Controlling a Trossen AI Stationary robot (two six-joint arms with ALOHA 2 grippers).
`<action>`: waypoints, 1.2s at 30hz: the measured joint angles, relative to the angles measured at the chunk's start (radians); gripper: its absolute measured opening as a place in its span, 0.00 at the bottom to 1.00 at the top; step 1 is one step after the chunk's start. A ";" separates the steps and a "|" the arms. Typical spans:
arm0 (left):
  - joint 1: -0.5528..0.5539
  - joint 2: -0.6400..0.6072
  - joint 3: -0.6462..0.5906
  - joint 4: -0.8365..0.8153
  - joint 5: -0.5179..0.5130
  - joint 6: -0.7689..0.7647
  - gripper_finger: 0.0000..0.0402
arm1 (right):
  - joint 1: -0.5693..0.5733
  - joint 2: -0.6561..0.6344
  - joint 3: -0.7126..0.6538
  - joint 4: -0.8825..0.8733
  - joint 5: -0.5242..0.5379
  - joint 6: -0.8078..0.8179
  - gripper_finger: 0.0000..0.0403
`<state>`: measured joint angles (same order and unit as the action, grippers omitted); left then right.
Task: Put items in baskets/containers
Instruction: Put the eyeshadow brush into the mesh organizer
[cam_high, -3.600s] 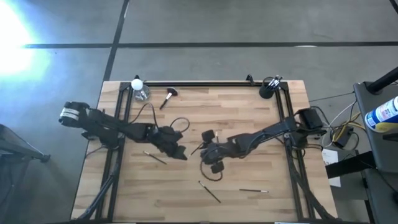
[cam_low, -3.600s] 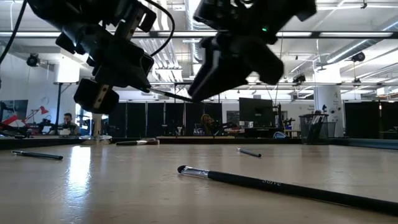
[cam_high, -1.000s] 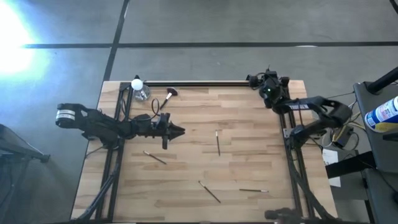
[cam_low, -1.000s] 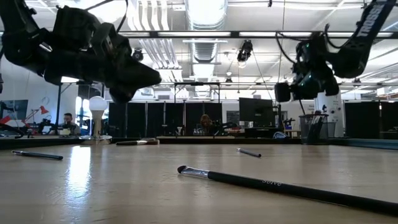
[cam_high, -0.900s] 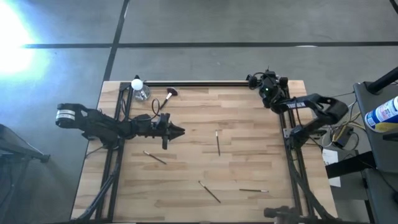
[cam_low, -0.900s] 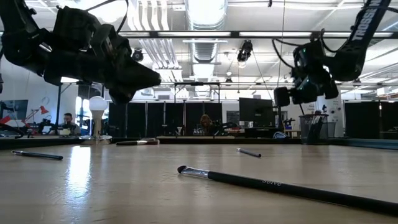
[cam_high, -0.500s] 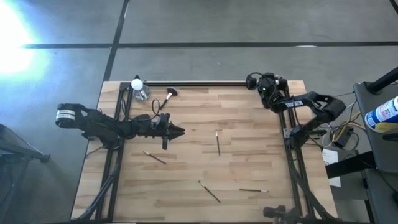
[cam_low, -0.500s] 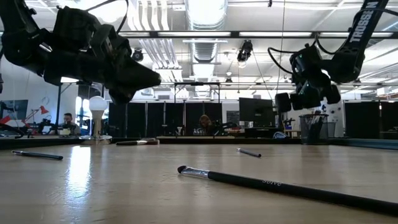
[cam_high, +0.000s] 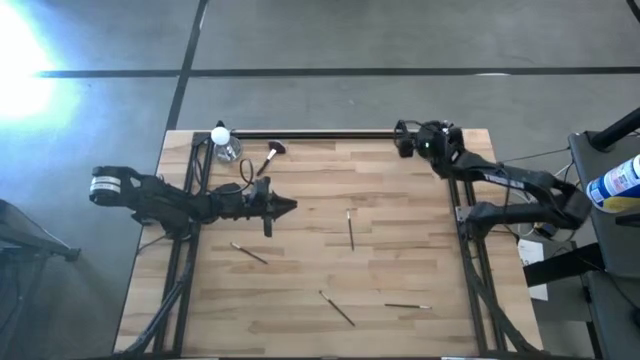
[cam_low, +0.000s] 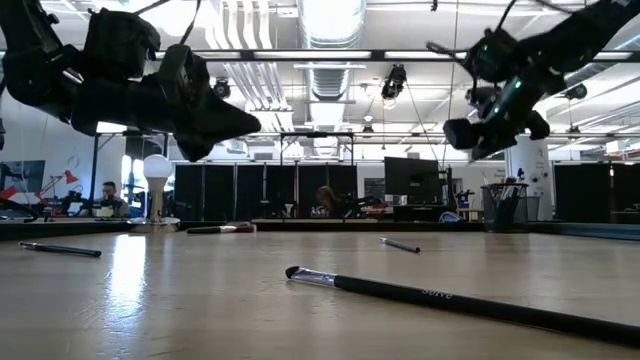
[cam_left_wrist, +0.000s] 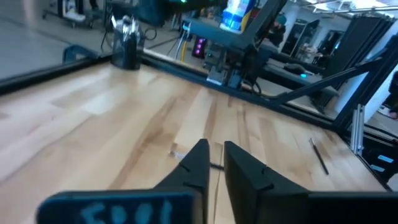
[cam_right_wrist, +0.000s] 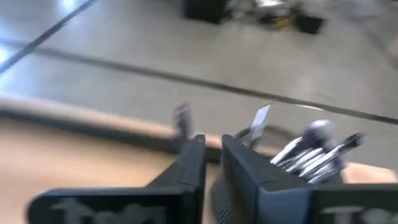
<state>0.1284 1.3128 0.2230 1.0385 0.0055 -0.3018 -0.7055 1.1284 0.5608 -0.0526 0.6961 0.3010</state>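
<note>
Left fingers (cam_left_wrist: 196, 167) pressed nearly together, gripping nothing. Left gripper (cam_high: 288, 208) hanging above the table (cam_high: 420, 250), left of centre, pointed right, well apart from every brush. Right fingers (cam_right_wrist: 189, 163) likewise drawn close, nothing between them. Right gripper (cam_high: 401, 136) raised over the far right corner, just beside the black cup (cam_left_wrist: 126, 52); from above, cup hidden under that arm.

By the look of it, task partly done. Several pale-tipped cup brushes (cam_right_wrist: 314, 154) already standing in the cup and poking above its rim; exact number impossible to tell.

Left to collect, counted from above:
- Four thin brushes loose on the table:
  - centre brush (cam_high: 350, 228), lying near-to-far
  - left brush (cam_high: 248, 253), nearer and well to the left
  - near brush (cam_high: 336, 308), angled, close to the near edge
  - near-right brush (cam_high: 408, 307), just right of that one
- One fluffy brush (cam_high: 270, 157) with a brown handle, near the far left corner, close to a white bulb-like object (cam_high: 221, 135).

Five items outstanding in all, one cup, two arms, neither carrying anything. Likely a fresh pickup next, with the centre brush nearest the left gripper.
</note>
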 joint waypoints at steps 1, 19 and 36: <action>0.000 0.000 0.000 0.004 0.000 0.010 0.06 | 0.040 -0.023 0.002 -0.041 -0.013 0.012 0.09; -0.208 0.035 0.201 -0.491 0.196 0.163 0.02 | 0.843 -0.035 0.006 -0.203 0.077 0.349 0.02; -0.485 0.466 0.566 -0.635 0.059 0.074 0.27 | 0.987 0.006 0.006 -0.198 0.091 0.380 0.02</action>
<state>-0.3564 1.7786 0.7886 0.4038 0.0641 -0.2277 0.2817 1.1339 0.5667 -0.2509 0.7872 0.6811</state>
